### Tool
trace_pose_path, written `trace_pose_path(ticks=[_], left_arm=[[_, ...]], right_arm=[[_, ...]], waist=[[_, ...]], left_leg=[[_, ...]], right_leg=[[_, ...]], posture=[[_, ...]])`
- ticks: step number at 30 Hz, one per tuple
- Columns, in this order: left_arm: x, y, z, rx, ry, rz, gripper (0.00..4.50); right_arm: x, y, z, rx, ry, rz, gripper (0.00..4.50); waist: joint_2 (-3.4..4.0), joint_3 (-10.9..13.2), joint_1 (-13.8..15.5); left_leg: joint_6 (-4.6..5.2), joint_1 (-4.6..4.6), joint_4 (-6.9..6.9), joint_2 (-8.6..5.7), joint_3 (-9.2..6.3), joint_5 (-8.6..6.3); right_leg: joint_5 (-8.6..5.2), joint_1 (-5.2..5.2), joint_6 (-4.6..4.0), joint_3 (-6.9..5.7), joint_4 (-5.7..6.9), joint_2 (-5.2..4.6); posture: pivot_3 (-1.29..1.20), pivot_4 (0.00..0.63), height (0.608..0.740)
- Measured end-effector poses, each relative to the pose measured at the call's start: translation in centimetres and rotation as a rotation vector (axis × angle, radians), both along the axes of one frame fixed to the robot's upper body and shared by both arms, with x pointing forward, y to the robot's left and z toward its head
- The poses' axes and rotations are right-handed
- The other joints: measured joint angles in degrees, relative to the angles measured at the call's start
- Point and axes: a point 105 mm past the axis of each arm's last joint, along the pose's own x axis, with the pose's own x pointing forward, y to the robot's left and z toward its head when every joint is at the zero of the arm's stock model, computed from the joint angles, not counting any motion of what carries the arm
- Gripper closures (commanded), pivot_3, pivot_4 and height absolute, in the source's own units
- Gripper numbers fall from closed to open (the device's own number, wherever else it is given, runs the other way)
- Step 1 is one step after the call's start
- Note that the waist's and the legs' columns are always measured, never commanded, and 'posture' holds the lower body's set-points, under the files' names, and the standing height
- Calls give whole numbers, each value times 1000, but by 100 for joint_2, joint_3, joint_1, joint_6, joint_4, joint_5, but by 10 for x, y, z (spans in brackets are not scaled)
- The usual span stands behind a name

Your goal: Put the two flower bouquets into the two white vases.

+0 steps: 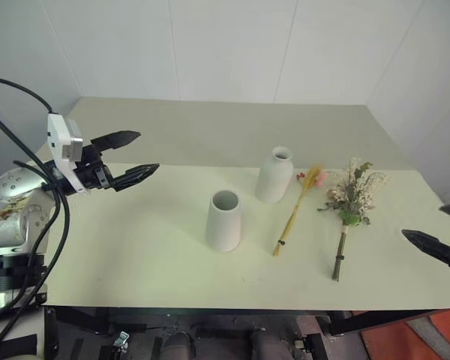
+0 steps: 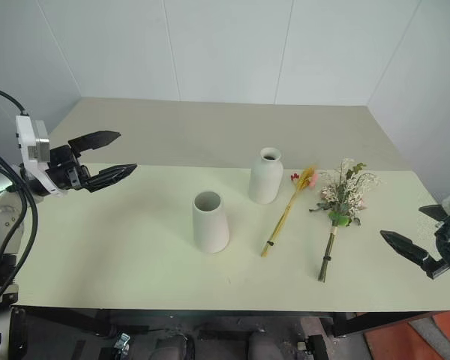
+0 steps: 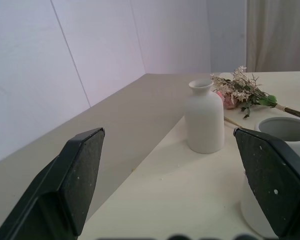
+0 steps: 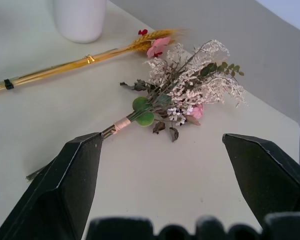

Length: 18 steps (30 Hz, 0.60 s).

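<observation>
Right wrist view looks at a slant on the bushy bouquet, framed between the right gripper's widely spread fingers, which hold nothing. I take the bottle vase as my landmark: the slim yellow bouquet lies just to its right, its blooms near the vase's shoulder; the bushy bunch lies further right, stem toward the table's near edge. The cone vase stands nearer and to the left of the bottle, both empty. The left gripper hovers well left of the bottle, its fingers also spread and empty.

The step in hand looks like grasping the bushy bunch. Done well, I'd say, the fingers should close on the bound stem below the blooms, not the brittle heads, then lift it upright for the wide cone mouth.
</observation>
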Motion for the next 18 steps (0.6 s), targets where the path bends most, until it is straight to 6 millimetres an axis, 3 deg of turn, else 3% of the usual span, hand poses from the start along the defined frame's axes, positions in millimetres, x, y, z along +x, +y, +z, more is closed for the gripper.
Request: trace_pose_path(ticks=[6, 12, 15, 18], left_arm=[[1, 1, 3, -9, -21, 17, 4], [0, 6, 6, -21, -35, 37, 4], [0, 5, 6, -19, -38, 36, 4], [-2, -9, 5, 1, -42, -22, 4]], right_arm=[[5, -2, 9, -13, -1, 14, 14], [10, 3, -1, 5, 38, 39, 14], [23, 6, -1, 40, 46, 19, 14], [39, 13, -6, 109, 88, -21, 14]], waist=[[0, 0, -11], [0, 0, -10], [0, 0, -30], [0, 0, -29]], left_leg=[[0, 3, 0, 1, 0, 0], [0, 1, 0, 0, 0, 0], [0, 5, 1, 0, 1, 0], [0, 4, 0, 0, 1, 0]], right_leg=[[0, 1, -2, 1, 0, 1], [2, 1, 3, 1, 0, 0], [1, 2, -5, 2, 0, 0], [-3, -1, -25, 2, 1, 1]], posture=[[0, 150, 740], [0, 150, 740], [0, 150, 740], [0, 150, 740]])
